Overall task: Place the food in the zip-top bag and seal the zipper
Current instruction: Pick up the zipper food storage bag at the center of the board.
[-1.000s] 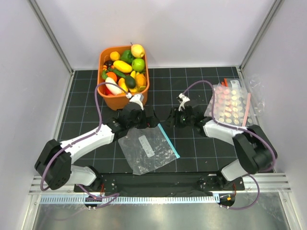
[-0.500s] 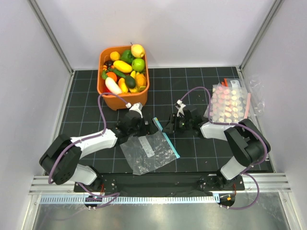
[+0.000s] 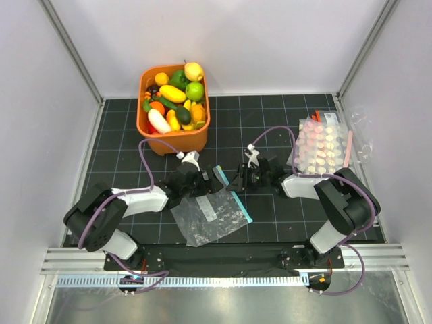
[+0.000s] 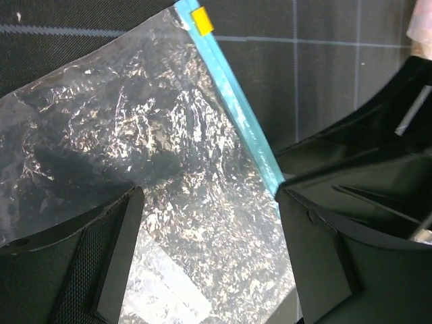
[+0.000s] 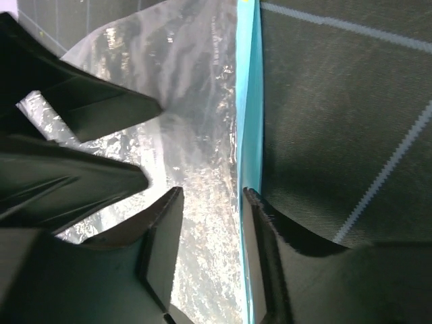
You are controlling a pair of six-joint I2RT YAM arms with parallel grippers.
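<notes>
The zip-top bag (image 3: 206, 217) lies flat and crinkled on the black gridded tabletop (image 3: 270, 115), in the near middle between my two arms. Its zipper (image 4: 236, 111), the teal strip, runs slantwise along the bag's right edge, with a small yellow tab (image 4: 202, 20) at the far end. My left gripper (image 3: 206, 183) is low over the bag's far corner, jaws spread wide. In the left wrist view one finger sits over the clear film and the other reaches right up to the teal strip, wrinkled plastic filling the gap between them. My right gripper (image 5: 212, 192) faces it from the other side, jaws parted only narrowly. The teal strip runs into that gap, hard against the inner face of one finger (image 5: 260, 229), though I cannot tell whether it touches. The two grippers sit almost tip to tip over the same end of the zipper. A white label (image 4: 169, 297) shows on the film. The food (image 3: 177, 94) sits heaped in the orange basket (image 3: 172, 143) at the far left of the tabletop, well apart from the bag. Crinkled pink-dotted packs (image 3: 324, 145) lie at the far right, beside my right arm.
</notes>
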